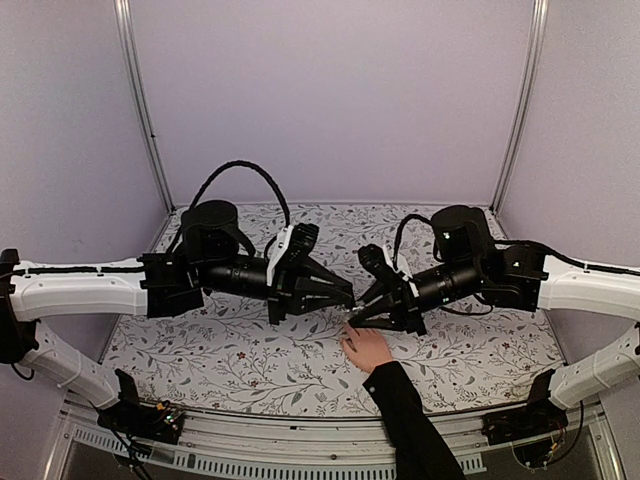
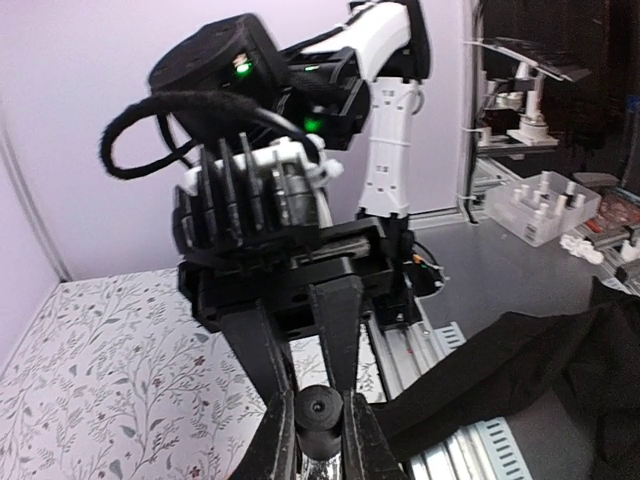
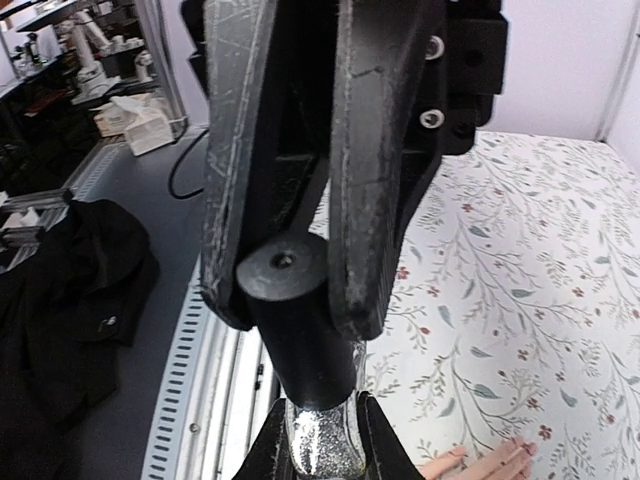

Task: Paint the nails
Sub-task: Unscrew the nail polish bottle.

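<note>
A small nail polish bottle is held between both grippers above the floral table. Its glittery glass body (image 3: 322, 448) sits in my right gripper (image 3: 320, 420), which is shut on it. The black cap (image 3: 290, 300) is clamped in my left gripper (image 2: 320, 412), which is shut on it; the cap's end (image 2: 320, 408) faces the left wrist camera. In the top view the left gripper (image 1: 350, 298) and right gripper (image 1: 350, 320) meet tip to tip just above a light-skinned hand (image 1: 368, 348) with a black sleeve (image 1: 408, 415). The hand's fingertips (image 3: 490, 462) lie flat on the cloth; the nails are too small to make out.
A floral cloth (image 1: 240, 350) covers the table, with lilac walls (image 1: 330, 100) on three sides. The metal front rail (image 1: 300, 445) runs along the near edge. Black clothing (image 2: 530, 370) hangs beyond that edge, and lab benches with clutter (image 2: 545, 205) stand outside.
</note>
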You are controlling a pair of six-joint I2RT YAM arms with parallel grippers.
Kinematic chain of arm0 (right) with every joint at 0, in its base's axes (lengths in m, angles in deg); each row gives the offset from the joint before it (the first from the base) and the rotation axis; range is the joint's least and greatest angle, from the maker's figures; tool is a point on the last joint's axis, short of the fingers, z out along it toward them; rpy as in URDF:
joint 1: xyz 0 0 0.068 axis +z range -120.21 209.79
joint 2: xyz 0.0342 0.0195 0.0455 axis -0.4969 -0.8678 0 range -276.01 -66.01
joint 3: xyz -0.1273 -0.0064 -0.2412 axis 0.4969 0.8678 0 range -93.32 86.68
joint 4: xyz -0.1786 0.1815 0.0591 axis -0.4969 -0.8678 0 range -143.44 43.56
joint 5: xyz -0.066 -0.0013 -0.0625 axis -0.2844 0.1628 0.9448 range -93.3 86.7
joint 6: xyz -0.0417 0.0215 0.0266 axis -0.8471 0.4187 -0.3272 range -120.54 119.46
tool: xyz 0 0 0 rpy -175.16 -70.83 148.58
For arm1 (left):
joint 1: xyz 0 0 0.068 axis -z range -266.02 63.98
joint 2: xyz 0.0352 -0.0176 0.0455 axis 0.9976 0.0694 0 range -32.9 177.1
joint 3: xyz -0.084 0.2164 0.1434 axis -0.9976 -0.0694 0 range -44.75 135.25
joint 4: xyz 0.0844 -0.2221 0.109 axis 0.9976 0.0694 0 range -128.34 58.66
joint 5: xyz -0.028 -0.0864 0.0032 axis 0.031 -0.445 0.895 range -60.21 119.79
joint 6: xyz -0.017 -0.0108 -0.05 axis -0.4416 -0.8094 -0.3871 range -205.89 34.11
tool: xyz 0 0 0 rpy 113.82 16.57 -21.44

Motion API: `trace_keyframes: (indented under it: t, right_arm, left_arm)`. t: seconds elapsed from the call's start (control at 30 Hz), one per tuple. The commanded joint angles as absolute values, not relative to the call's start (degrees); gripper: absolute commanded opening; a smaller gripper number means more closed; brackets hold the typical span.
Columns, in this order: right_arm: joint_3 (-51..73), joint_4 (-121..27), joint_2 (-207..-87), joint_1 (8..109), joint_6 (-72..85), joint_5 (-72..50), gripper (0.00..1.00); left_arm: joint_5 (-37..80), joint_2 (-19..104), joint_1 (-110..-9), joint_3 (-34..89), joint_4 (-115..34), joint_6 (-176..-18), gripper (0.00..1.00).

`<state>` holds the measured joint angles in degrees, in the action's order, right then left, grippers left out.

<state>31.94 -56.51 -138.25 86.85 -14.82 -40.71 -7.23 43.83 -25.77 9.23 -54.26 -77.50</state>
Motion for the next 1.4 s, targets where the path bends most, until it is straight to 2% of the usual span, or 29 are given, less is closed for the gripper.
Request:
trace_keyframes:
  t: [0.0, 0.37, 0.7, 0.77, 0.87, 0.93, 1.1, 1.37]
  right_arm:
    - [31.51, -50.72, -137.29, 87.27, -11.17, -23.46, 0.0]
    - [29.7, -48.59, -140.09, 87.29, -8.65, -0.54, 0.0]
    - [30.82, -46.97, -140.54, 87.27, -8.23, -1.46, 0.0]
    - [31.67, -46.97, -139.76, 87.27, -8.35, -2.26, 0.0]
    - [32.71, -46.97, -138.81, 87.17, -8.51, -4.91, 0.0]
    - [33.46, -46.97, -138.3, 87.18, -8.49, -6.34, 0.0]
    - [35.0, -47.35, -137.67, 87.01, -8.96, -10.25, 0.0]
    - [36.23, -49.54, -137.89, 86.57, -10.09, -20.51, 0.0]
  left_arm:
    - [2.94, 44.83, -24.92, 8.85, -58.13, -80.33, 0.0]
    - [22.63, 49.87, -23.88, 10.01, -63.4, -90.89, 0.0]
    - [28.36, 51.26, -22.23, 10.16, -65.06, -92.82, 0.0]
    - [27.83, 50.59, -22.44, 10.18, -64.06, -92.48, 0.05]
    - [25.5, 49.16, -23.05, 9.9, -62.68, -92.07, 0.24]
    - [22.93, 48.03, -23.58, 9.55, -61.72, -91.41, 0.33]
    - [12.57, 45.27, -25.89, 8.96, -57.84, -89.04, 0.48]
    - [3.6, 43.98, -28.49, 11.5, -46.81, -82.14, 0.49]
